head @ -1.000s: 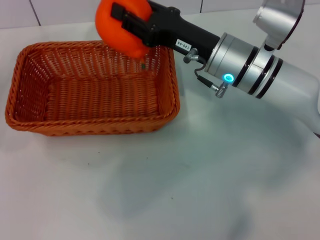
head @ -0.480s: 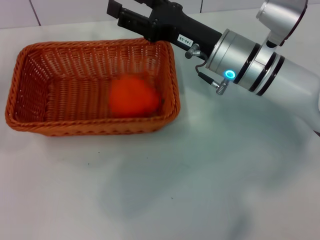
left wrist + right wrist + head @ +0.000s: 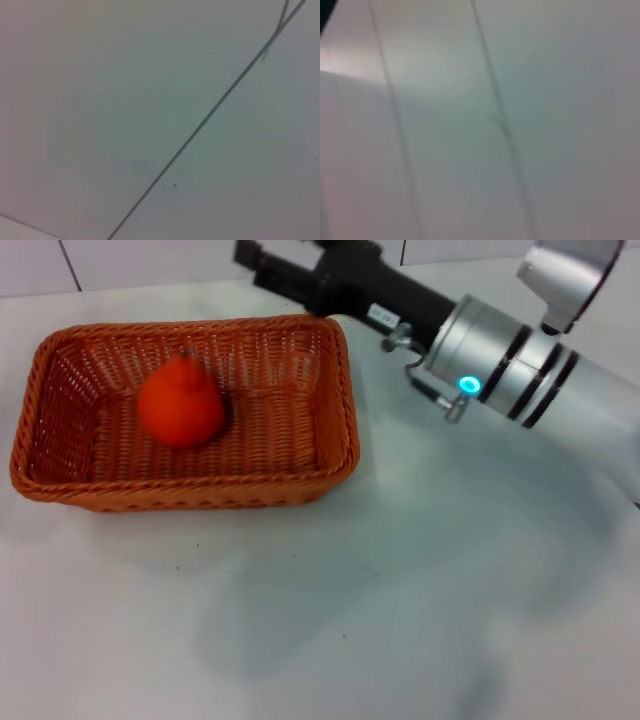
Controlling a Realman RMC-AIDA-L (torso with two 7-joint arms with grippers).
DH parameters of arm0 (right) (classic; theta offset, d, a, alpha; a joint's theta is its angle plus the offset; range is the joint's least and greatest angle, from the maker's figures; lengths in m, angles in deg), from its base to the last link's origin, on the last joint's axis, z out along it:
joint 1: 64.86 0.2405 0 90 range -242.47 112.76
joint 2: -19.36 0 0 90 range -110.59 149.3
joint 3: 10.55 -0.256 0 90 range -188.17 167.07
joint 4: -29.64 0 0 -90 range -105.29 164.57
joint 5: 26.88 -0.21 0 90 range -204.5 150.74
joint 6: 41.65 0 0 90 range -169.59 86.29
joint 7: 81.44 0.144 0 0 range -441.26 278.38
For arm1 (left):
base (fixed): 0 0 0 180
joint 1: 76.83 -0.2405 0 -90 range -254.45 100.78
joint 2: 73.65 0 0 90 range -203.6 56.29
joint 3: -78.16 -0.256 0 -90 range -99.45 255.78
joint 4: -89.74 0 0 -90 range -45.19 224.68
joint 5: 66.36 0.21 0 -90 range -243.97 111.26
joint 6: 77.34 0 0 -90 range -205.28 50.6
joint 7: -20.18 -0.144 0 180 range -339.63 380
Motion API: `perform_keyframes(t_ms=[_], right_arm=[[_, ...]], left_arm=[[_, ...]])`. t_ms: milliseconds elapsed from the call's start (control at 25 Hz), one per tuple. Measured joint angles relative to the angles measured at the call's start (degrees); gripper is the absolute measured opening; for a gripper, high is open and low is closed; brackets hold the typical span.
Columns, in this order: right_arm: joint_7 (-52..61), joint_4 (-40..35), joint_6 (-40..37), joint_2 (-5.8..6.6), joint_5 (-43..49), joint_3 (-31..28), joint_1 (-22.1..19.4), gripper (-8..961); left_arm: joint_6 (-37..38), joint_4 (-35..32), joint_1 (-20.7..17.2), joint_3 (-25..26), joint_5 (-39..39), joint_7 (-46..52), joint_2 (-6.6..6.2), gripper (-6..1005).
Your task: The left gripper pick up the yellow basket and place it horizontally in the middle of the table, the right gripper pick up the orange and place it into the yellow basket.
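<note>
The basket (image 3: 60,470), orange-brown wicker, lies lengthwise on the white table (image 3: 400,620) at the left of the head view. Inside it, left of its middle, rests the orange (image 3: 181,405), upright with its short stem up. My right gripper (image 3: 262,262) hovers above the basket's far right corner, open and holding nothing, its silver arm reaching in from the right. The left gripper is out of view. Both wrist views show only pale wall with dark seam lines.
White tiled wall (image 3: 150,260) runs behind the table's far edge. The right arm's silver-white body (image 3: 540,380) with its blue light crosses the upper right. Bare tabletop spreads in front of and to the right of the basket.
The right gripper let go of the orange, which dropped into the basket and rolled from the right part to left of middle. The gripper drew back to the right.
</note>
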Motion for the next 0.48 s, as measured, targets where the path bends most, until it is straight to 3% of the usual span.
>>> perform_keyframes(t_ms=[240, 480], right_arm=[[-20.73, 0.07, -0.87, 0.04, -11.01, -1.33, -4.76, 934], [-27.18, 1.45, -1.42, 0.18, -20.42, -4.70, -8.56, 934]], left_arm=[[-1.39, 1.34, -0.36, 0.39, -1.43, -3.03, 0.14, 876], [-2.98, 3.17, -1.24, 0.55, -7.45, -13.64, 1.15, 878]])
